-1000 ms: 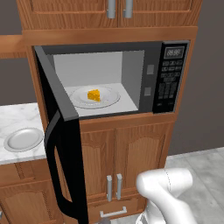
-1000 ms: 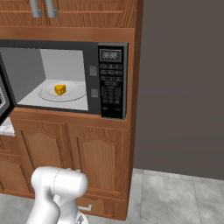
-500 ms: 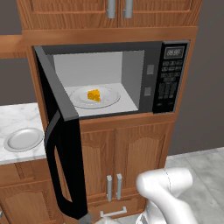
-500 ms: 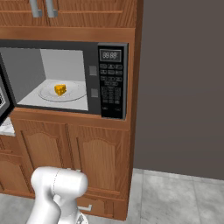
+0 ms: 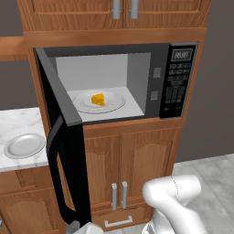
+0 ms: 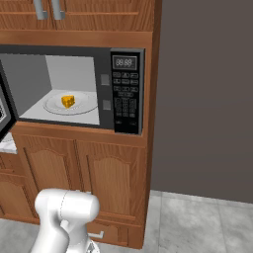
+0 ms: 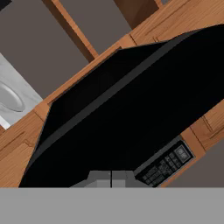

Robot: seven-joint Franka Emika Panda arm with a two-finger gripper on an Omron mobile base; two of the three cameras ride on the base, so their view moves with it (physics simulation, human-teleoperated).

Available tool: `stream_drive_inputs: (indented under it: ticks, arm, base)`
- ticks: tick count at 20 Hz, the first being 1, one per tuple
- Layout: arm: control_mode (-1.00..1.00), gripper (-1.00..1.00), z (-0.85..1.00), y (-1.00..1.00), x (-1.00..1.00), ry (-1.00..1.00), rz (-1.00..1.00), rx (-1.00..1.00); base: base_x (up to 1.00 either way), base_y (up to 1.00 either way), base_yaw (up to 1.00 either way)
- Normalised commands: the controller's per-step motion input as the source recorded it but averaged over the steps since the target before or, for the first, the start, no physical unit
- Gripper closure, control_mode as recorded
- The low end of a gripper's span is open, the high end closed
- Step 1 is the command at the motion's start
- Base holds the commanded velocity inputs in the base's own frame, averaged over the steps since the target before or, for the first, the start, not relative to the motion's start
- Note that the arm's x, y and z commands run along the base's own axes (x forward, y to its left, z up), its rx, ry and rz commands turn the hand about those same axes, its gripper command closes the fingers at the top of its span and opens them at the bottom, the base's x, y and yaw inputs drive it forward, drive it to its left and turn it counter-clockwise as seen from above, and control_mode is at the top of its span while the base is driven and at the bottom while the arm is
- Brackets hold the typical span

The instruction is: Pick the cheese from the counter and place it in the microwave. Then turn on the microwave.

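Note:
The cheese [image 5: 98, 99] is an orange-yellow wedge lying on the glass plate [image 5: 114, 103] inside the microwave [image 5: 180, 77]; it also shows from the right [image 6: 67, 101]. The microwave door [image 5: 64, 137] hangs wide open to the left. My gripper [image 7: 111, 177] is shut with nothing in it, low down by the door's bottom edge [image 5: 81, 227]. In the hand view it looks up at the dark door [image 7: 131, 113], with the button panel [image 7: 166, 164] beyond. The white marble counter [image 5: 18, 123] lies left of the door.
A round grey plate [image 5: 23, 145] sits on the counter. Wooden cabinet doors with silver handles [image 5: 118, 195] stand below the microwave, and more cabinets [image 5: 123, 9] above it. A dark wall [image 6: 207, 99] and grey floor [image 6: 207, 222] lie to the right.

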Motion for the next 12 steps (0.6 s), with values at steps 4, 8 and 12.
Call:
stream_drive_inputs:
  ticks: [4,8,12]
  arm:
    - [-1.00,1.00,-0.28,0.26,0.31,0.00,0.00,0.00]
    - [-1.00,1.00,-0.28,0.29,0.32,0.00,0.00,0.00]
    - [-1.00,1.00,-0.30,0.32,0.29,0.00,0.00,0.00]
  base:
    - [0.00,0.00,0.00]
    - [0.00,0.00,0.00]
    - [0.00,0.00,0.00]
